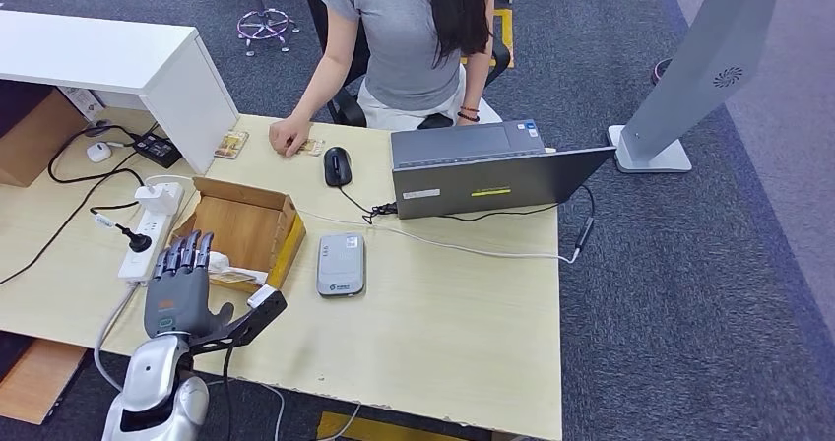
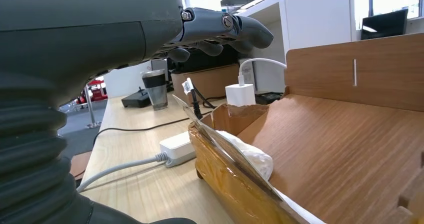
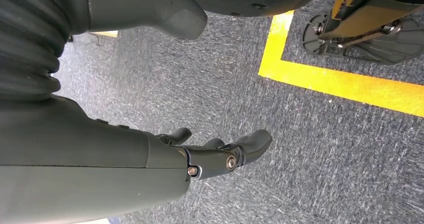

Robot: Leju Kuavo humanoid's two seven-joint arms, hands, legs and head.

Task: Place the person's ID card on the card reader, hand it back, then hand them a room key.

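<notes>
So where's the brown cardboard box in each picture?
Head view: the cardboard box sits on the table's left part, just ahead of the left hand.
Left wrist view: the box is on the right side, past the hand's fingers.
Right wrist view: the box is not in it, just carpet beyond the right hand.
Shared landmark: the white power strip beside the box.

text: none legible | card reader markings: too small
</notes>
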